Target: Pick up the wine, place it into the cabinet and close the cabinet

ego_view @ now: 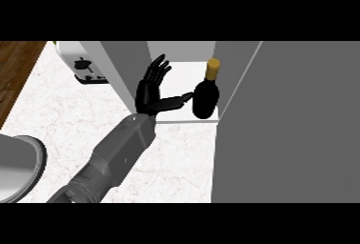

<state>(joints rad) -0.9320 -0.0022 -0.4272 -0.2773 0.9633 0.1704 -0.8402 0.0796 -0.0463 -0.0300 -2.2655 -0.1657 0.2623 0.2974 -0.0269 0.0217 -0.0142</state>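
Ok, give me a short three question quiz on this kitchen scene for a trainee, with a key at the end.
1. True or false: the bottle stands upright inside the cabinet.
2. The hand beside the bottle is: A) curled round its neck, B) open with fingers straight, C) shut.
3. What colour is the bottle's cap?

Key:
1. True.
2. B; only the thumb reaches toward the bottle.
3. Gold.

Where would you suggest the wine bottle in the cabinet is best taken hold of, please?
Probably round its wide dark body, coming from the open front left. The wine bottle stands upright inside the cabinet, whose wall closes off its right side; the left robot hand is already open beside it, thumb toward the body.
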